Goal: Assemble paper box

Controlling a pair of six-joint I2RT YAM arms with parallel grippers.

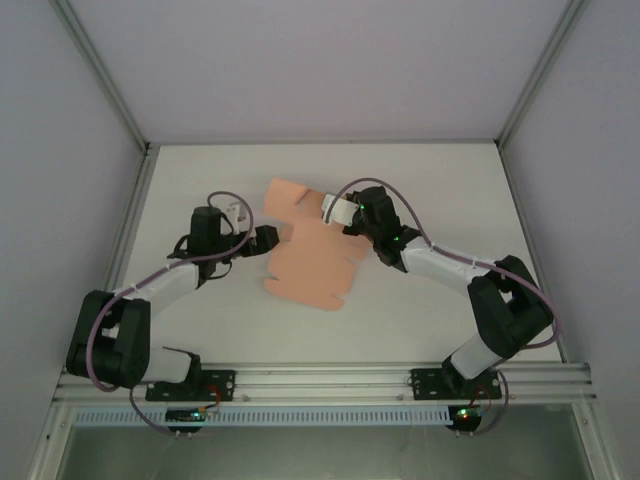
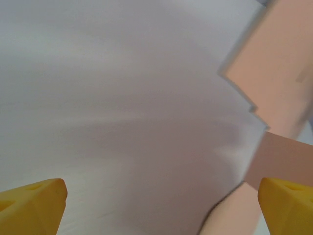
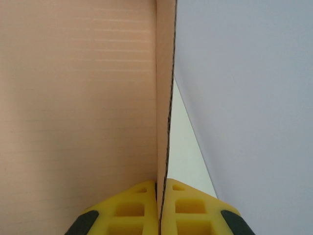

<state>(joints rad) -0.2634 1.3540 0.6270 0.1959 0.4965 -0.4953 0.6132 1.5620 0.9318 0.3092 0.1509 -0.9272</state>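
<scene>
Right tool point(image 3: 161, 191), pressed together, pinches the far edge of the paper box point(image 1: 312, 262), a sheet lying mid-desk point(image 1: 440, 180). Left tool point(image 2: 160, 203) is spread wide beside its left edge.

We look down on a flat white tabletop point(image 1: 450, 180), silver aluminium rail point(image 1: 330, 378) along its near edge, a salmon-pink die-cut card sheet point(image 1: 315, 265) with notched flaps spread near the middle, white surface showing on every side of it.
</scene>
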